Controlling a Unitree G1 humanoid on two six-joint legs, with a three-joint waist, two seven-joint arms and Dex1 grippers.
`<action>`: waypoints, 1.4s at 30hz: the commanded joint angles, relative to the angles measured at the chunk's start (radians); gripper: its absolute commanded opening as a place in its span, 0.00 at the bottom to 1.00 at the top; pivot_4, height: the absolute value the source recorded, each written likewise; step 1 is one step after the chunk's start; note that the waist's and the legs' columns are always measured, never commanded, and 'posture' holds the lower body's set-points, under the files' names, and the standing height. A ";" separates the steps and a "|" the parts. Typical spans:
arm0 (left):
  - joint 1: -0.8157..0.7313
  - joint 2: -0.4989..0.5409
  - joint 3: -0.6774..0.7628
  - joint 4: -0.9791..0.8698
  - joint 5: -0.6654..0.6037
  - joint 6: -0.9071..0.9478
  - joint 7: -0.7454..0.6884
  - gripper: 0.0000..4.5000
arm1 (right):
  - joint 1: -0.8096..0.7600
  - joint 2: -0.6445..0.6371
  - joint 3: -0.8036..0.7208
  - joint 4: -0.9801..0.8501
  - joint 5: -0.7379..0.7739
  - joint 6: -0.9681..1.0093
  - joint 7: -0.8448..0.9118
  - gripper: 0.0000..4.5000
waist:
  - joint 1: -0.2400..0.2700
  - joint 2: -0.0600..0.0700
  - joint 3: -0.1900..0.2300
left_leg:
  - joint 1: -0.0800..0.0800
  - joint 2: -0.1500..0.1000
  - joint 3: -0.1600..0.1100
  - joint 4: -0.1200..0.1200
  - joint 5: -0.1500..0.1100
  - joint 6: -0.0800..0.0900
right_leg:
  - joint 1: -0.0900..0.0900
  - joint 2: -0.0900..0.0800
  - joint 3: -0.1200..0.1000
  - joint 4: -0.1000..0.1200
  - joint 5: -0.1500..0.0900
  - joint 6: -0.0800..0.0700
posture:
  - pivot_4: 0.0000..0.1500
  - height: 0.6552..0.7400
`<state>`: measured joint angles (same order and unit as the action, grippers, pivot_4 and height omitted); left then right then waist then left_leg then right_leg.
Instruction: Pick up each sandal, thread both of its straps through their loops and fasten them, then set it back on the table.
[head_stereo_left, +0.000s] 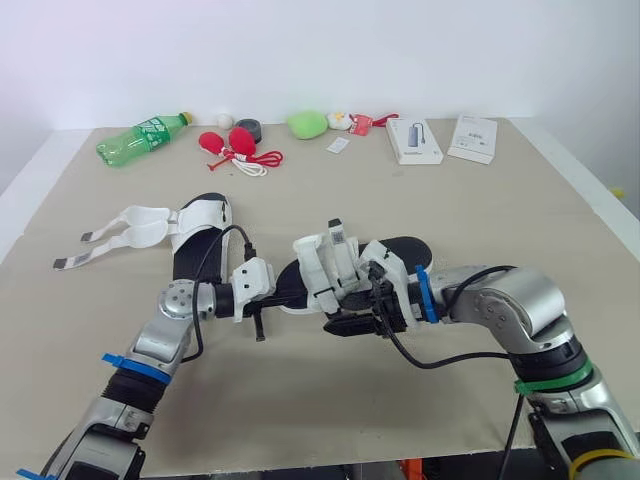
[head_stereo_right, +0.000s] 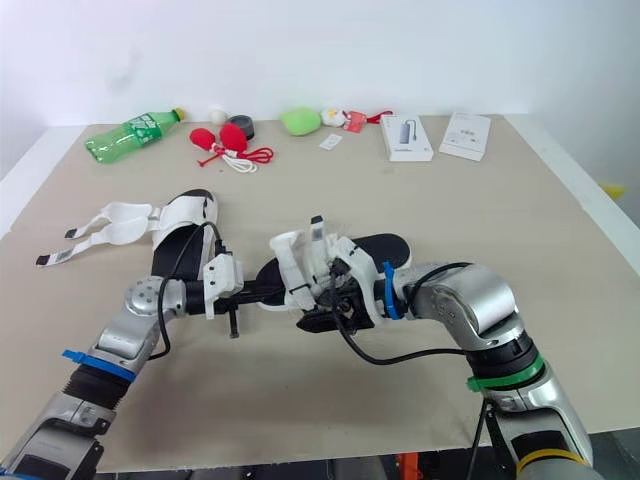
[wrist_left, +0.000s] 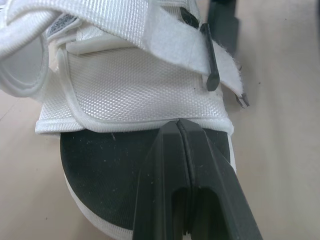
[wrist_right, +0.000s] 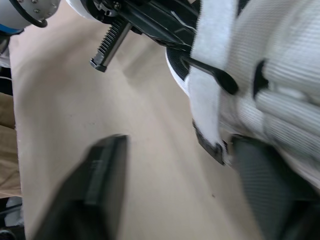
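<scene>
One white-strapped sandal with a black sole lies crosswise at the table's middle, between my two grippers. My left gripper is shut at its near end, fingertips pinched at the rim of the white upper over the black footbed. A loose strap crosses a black loop bar, and its end sticks up. My right gripper is open at the sandal's other side, one finger over bare table. The second sandal lies at the left with both straps spread loose.
Along the far edge stand a green bottle, red items with a cord, a dark round object, a green toy and two white boxes. The table's front edge is close below my arms.
</scene>
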<state>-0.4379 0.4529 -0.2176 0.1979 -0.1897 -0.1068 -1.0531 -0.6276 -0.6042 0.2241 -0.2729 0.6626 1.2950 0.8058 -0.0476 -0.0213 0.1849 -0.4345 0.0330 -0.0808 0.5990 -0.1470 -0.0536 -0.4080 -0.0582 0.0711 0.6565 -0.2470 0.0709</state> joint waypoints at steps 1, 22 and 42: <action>-0.004 -0.001 0.018 0.005 0.001 0.001 0.009 0.00 | -0.015 0.014 -0.051 0.018 0.019 0.033 -0.023 0.35 | 0.000 0.000 0.000 | 0.000 0.000 0.000 0.000 0.000 0.000 | 0.000 0.000 0.000 0.000 0.000 0.001 | 1.00 1.00; 0.012 -0.013 0.048 -0.005 -0.031 0.062 0.028 0.00 | 0.116 -0.121 -0.005 -0.056 0.114 0.166 0.046 0.01 | 0.001 0.000 0.000 | -0.002 0.000 0.000 0.000 0.000 0.000 | 0.001 0.000 0.000 -0.004 0.002 0.004 | 1.00 1.00; 0.042 -0.036 0.037 0.001 -0.013 0.038 0.043 0.00 | 0.105 -0.166 -0.022 -0.083 0.192 0.186 0.096 0.01 | 0.002 0.000 0.000 | -0.002 0.000 0.000 0.000 0.000 0.000 | 0.001 0.000 0.000 -0.006 0.003 0.005 | 1.00 1.00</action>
<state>-0.4109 0.4121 -0.1789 0.1982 -0.2154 -0.0667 -1.0096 -0.5250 -0.7458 0.1939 -0.3125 0.8219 1.4696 0.8719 -0.0453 -0.0217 0.1846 -0.4367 0.0329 -0.0812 0.5990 -0.1472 -0.0535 -0.4069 -0.0583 0.0709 0.6509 -0.2443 0.0759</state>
